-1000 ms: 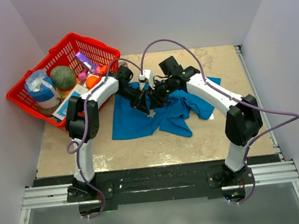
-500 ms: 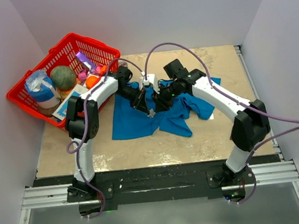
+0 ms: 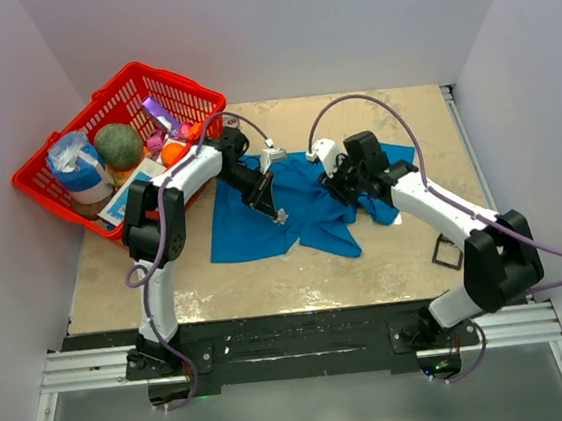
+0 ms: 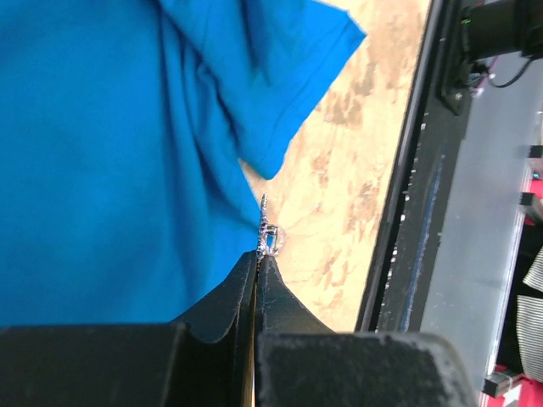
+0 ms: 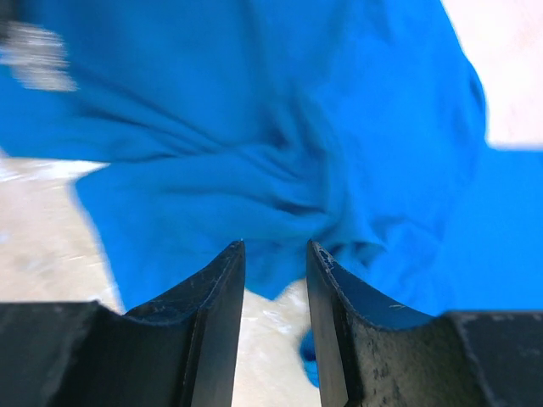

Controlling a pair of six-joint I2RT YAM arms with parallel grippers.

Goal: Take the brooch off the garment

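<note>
The garment [image 3: 306, 208], a bright blue T-shirt, lies crumpled in the middle of the table. My left gripper [image 3: 277, 209] hovers over its left half, shut on the brooch [image 3: 282, 215]. In the left wrist view the brooch [image 4: 268, 233] is a small silvery cluster sticking out edge-on past the closed fingertips [image 4: 273, 275], with the garment [image 4: 102, 153] behind it. Whether it still touches the cloth I cannot tell. My right gripper [image 3: 343, 186] is open above the shirt's right half. In the right wrist view it [image 5: 276, 246] holds nothing, with blue folds [image 5: 280, 127] beyond.
A red basket [image 3: 184, 90] with several items stands at the back left corner. A small black square frame [image 3: 446, 251] lies on the table by the right arm. The black rail [image 3: 294, 335] runs along the near edge.
The right arm has pulled back to the right, away from the left gripper, and its elbow has swung out and down. The left gripper has stayed put, still shut on the brooch.
</note>
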